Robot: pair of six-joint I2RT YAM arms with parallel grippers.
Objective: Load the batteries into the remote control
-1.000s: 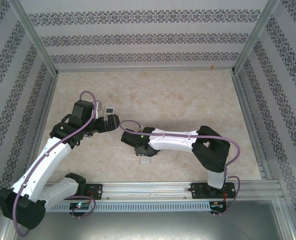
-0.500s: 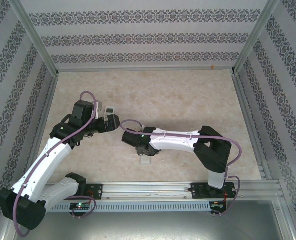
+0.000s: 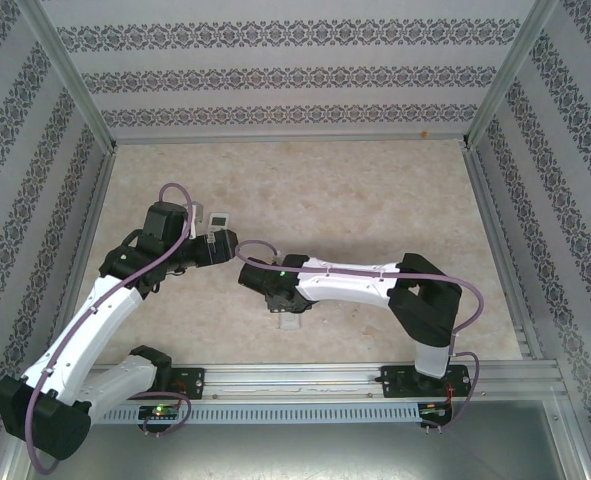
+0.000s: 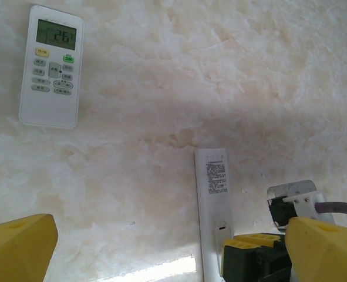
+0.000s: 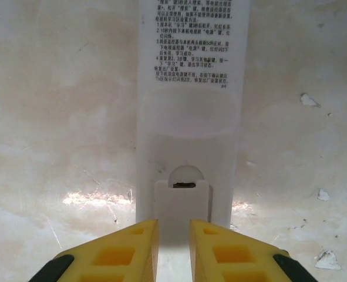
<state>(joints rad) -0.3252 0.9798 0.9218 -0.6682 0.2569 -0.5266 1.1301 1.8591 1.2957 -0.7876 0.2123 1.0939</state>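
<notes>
Your remote control (image 5: 188, 117) lay flat and back-up on the table (image 5: 56, 88), slim and white (small printed text on top), its battery cover (image 5: 182, 202) at the near end.

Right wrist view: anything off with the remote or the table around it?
The remote lies back up and straight, and its battery cover looks seated. Only oddity: small white chips on the tabletop at the right of that view, like surface damage or debris.
</notes>
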